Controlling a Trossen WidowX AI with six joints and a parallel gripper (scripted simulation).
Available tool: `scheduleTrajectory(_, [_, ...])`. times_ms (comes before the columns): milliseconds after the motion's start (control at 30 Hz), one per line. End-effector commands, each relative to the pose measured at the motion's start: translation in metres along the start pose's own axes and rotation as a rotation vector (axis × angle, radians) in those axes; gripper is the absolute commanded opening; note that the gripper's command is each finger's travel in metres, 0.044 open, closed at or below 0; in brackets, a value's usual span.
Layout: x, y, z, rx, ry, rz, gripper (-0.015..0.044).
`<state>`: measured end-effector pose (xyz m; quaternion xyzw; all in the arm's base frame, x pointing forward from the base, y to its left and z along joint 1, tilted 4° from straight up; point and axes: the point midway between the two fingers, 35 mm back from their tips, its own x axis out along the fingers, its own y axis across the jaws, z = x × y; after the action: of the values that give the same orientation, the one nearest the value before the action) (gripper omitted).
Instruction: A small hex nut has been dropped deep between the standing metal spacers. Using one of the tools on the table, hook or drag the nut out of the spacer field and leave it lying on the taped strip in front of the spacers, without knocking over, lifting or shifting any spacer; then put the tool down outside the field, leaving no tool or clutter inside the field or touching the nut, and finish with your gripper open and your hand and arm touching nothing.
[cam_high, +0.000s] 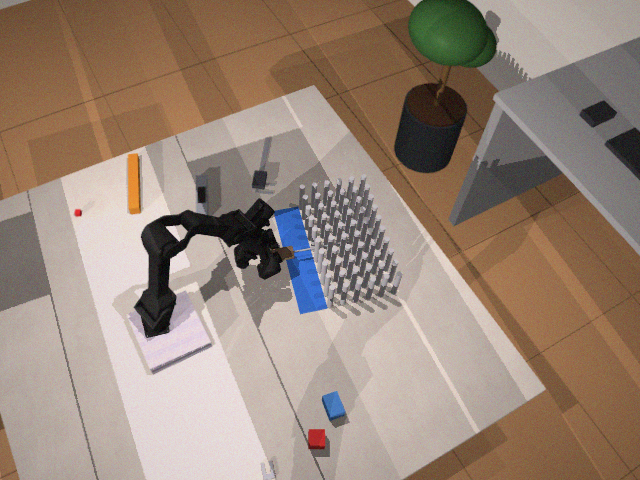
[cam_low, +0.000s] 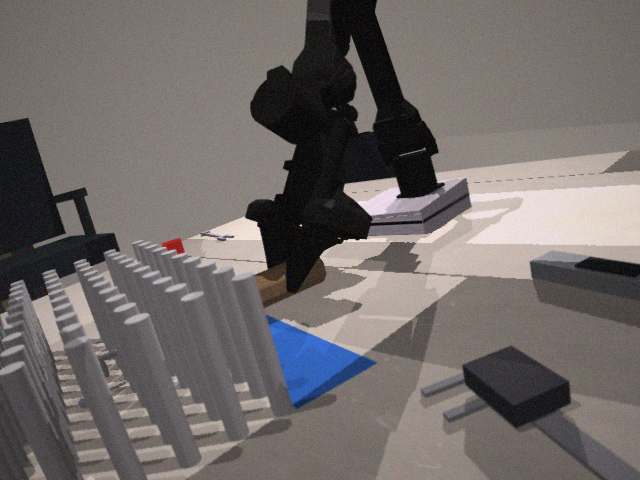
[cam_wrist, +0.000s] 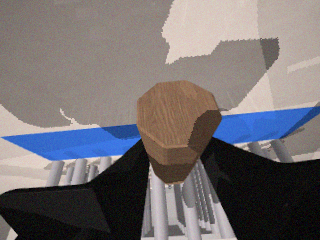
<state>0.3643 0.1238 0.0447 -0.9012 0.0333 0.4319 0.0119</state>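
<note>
While the arm's bent over with its gripper (cam_high: 279, 252) (cam_low: 287, 279) (cam_wrist: 171, 139) partway open, clamped on a faceted brown wooden handle (cam_high: 287, 252) (cam_low: 312, 276) (cam_wrist: 177, 112), a thin shaft (cam_high: 303, 250) crosses the blue strip (cam_high: 310, 294) (cam_low: 320, 356) (cam_wrist: 65, 144) toward upright grey spacers (cam_high: 314, 193) (cam_low: 214, 351) (cam_wrist: 159, 210). Can't make out the nut or its spot, tbh.

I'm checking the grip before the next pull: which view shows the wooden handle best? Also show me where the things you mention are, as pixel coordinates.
The wrist view: the handle (cam_high: 285, 253) (cam_low: 313, 273) (cam_wrist: 175, 117) fills its middle, end-on. The exterior view shows it side-on, partly behind a finger and spacers; the top view shows only a small brown piece past the gripper (cam_high: 276, 254) (cam_low: 283, 279) (cam_wrist: 175, 172).
</note>
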Motion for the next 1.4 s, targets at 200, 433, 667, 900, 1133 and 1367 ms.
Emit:
scheduleTrajectory(200, [0.004, -0.001, -0.009, -0.003, 0.006, -0.004, 0.0000])
scheduleTrajectory(433, [0.006, -0.001, -0.013, -0.003, 0.007, -0.004, 0.0000])
scheduleTrajectory(667, [0.009, -0.001, -0.017, -0.003, 0.007, -0.004, 0.0000])
scheduleTrajectory(900, [0.012, 0.000, -0.021, -0.003, 0.008, -0.004, 0.0000])
scheduleTrajectory(1133, [0.014, 0.000, -0.023, -0.003, 0.008, -0.004, 0.0000])
scheduleTrajectory(1367, [0.018, 0.000, -0.020, -0.003, 0.008, -0.003, 0.0000])
